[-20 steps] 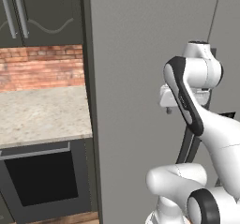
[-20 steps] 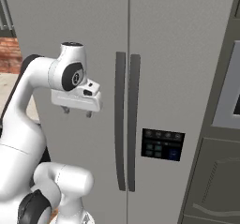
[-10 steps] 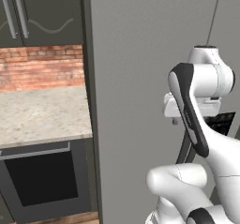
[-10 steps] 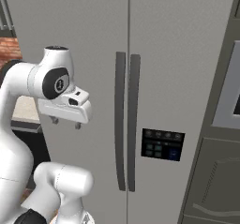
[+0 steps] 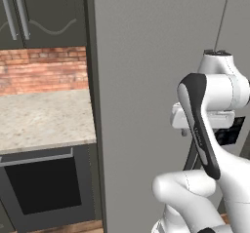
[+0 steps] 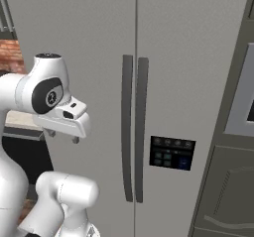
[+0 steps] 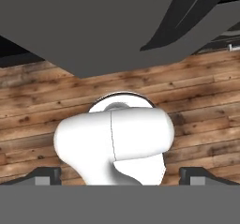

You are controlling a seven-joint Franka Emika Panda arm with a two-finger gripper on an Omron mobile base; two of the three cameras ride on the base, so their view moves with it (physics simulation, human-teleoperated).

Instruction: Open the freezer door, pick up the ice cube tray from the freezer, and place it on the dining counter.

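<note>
- Moved since the earlier frames: the arm's head and pincer have swung leftward in the right base view, away from the door handles, and rightward in the left base view; the cabinets and doors hold their places in both views.
- Pincer: in the right base view it hangs from the white hand at left centre, its two short fingertips pointing down, set wide apart, with nothing between them. In the left base view the hand sits at right centre, mostly behind the arm's dark-striped link.
- Hand view: two dark fingertips at the bottom corners, far apart, nothing held; beyond them a wooden plank floor, with a grey slab across the top of the frame.
- Freezer door: tall matte grey panel, shut, filling the centre-left of the right base view; its long curved dark handle stands vertical at frame centre, well apart from the pincer.
- Neighbouring door: same grey, to the right of the seam, with its own handle just beside the first and a small dark control panel at lower centre.
- Freezer: in the left base view its grey face fills the middle of the frame; interior hidden.
- Counter: speckled top at left centre of the left base view, brick wall behind, dark oven below, dark upper cabinets above.
</note>
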